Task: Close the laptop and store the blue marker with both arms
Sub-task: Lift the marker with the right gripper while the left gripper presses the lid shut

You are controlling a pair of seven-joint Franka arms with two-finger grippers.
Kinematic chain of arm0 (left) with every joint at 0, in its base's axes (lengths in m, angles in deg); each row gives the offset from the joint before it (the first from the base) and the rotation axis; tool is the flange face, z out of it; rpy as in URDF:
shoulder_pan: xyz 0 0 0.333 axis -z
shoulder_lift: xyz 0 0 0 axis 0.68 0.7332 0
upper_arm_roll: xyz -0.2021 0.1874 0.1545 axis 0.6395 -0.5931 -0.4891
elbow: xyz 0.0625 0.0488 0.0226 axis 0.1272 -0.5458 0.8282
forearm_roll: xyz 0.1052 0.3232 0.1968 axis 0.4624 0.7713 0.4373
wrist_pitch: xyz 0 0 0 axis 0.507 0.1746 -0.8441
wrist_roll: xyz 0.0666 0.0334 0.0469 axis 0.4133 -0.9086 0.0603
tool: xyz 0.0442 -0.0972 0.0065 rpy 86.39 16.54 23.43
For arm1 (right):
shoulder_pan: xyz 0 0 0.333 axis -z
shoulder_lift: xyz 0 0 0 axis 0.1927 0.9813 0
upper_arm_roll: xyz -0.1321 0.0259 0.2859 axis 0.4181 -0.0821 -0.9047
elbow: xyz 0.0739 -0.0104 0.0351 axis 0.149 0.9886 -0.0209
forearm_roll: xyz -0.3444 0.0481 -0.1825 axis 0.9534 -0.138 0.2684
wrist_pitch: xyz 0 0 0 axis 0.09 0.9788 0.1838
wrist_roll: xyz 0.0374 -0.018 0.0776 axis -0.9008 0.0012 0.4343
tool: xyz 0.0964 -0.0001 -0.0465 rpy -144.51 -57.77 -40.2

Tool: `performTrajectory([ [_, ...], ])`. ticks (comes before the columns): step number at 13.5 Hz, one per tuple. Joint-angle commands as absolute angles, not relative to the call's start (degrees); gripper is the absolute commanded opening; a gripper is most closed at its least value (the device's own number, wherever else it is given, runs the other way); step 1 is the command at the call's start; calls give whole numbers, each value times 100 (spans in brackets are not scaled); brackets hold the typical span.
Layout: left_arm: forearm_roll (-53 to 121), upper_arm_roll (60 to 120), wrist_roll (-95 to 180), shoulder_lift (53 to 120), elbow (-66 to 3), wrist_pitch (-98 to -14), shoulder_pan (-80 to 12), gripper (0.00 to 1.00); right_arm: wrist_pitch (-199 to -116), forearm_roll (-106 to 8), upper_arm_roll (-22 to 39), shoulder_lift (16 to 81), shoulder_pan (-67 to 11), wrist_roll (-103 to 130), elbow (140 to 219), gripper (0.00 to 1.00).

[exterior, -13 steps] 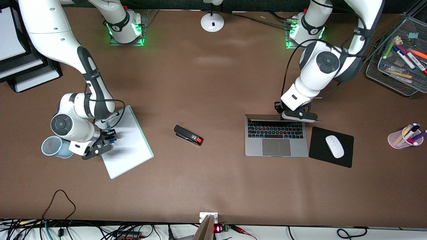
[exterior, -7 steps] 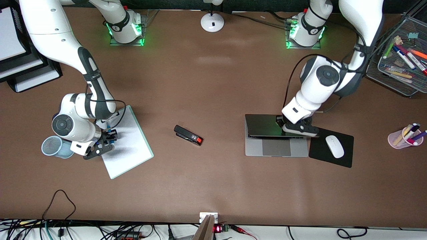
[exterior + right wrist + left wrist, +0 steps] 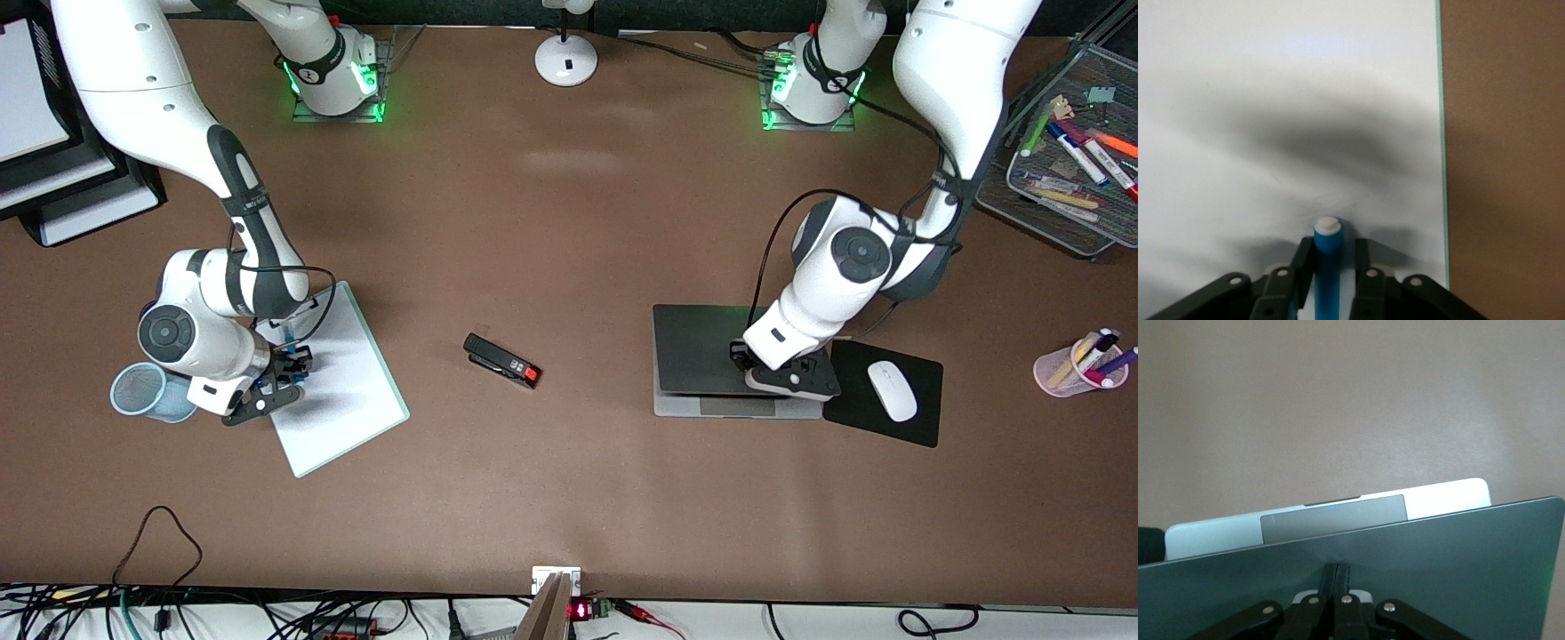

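The silver-grey laptop (image 3: 702, 351) lies toward the left arm's end of the table, its dark lid almost down. Only a strip of its base with the trackpad (image 3: 1335, 520) still shows. My left gripper (image 3: 787, 373) is shut, and its fingertips (image 3: 1337, 577) press on the lid near the lid's free edge. The blue marker (image 3: 1327, 267), white end forward, lies on a white board (image 3: 347, 391) at the right arm's end. My right gripper (image 3: 1328, 250) straddles it, open only narrowly. One finger (image 3: 1303, 257) touches the marker; a thin gap remains at the other.
A light-blue mesh cup (image 3: 140, 389) stands beside the right gripper. A black stapler (image 3: 502, 360) lies mid-table. A white mouse (image 3: 892, 390) sits on a black pad (image 3: 845, 418) next to the laptop. A pink pen cup (image 3: 1080, 366) and a wire tray (image 3: 1067, 222) stand past it.
The left gripper has pushed the lid from upright down to nearly flat, covering the keys. The right gripper's fingers have narrowed around the marker; that arm has stayed in place.
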State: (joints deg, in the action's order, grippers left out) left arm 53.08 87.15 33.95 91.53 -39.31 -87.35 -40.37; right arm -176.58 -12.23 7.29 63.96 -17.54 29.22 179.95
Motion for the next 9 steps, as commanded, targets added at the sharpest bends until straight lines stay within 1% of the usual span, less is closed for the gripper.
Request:
performTrajectory([
  [1,5499,8675,3398,9560,-3499,-8717,-4012,0,-17689,-1356,711,6424,-1753,3004,17952,26],
  [4,5551,8675,3389,9851,-3367,-8761,-3986,0,-17654,-1523,711,6424,-1744,3030,17882,16],
  [7,5551,8666,3380,10149,-3358,-9086,-4003,0,-17645,-1523,711,6415,-1753,3039,17820,7],
  [9,5551,8666,3371,10229,-3358,-9244,-4012,0,-17601,-1514,711,6345,-1753,3100,17698,6],
])
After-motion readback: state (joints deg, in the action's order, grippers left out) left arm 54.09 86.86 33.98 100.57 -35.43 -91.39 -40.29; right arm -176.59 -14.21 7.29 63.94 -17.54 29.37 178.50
